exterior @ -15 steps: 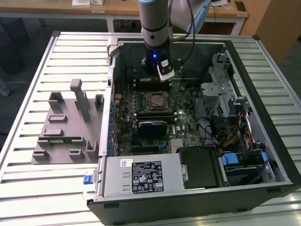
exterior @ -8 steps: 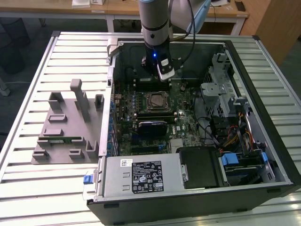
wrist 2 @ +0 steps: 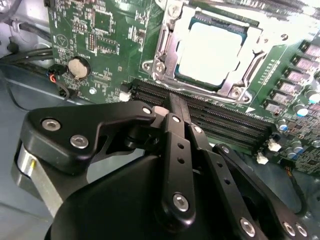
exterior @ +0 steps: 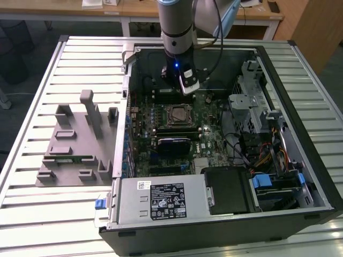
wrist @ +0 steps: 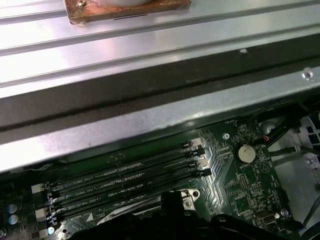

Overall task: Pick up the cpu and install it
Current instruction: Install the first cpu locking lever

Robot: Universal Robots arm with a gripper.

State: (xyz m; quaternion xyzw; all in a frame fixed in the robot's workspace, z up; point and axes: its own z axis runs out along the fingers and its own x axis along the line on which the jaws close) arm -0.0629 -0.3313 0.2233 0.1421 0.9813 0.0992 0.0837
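Observation:
The cpu (wrist 2: 212,47) lies flat in the motherboard socket, its pale silver top framed by the metal socket bracket (wrist 2: 160,60). In the exterior view the cpu (exterior: 177,114) sits mid-board inside the open computer case (exterior: 300,134). My gripper (wrist 2: 177,102) hangs over the memory slots (wrist 2: 215,120), just beside the socket and apart from the cpu. Its black fingers (wrist 2: 175,140) are shut together with nothing between them. In the exterior view the gripper (exterior: 188,85) is just beyond the socket, toward the back wall of the case. Its dark tip (wrist: 172,200) also appears in the first wrist view.
A grey holder fixture (exterior: 75,144) stands on the slatted table at the exterior view's left. Inside the case are a black heatsink block (exterior: 172,145), the power supply (exterior: 161,201), a drive cage (exterior: 249,99) and loose cables (exterior: 262,158). A coin battery (wrist 2: 77,67) sits near the slots.

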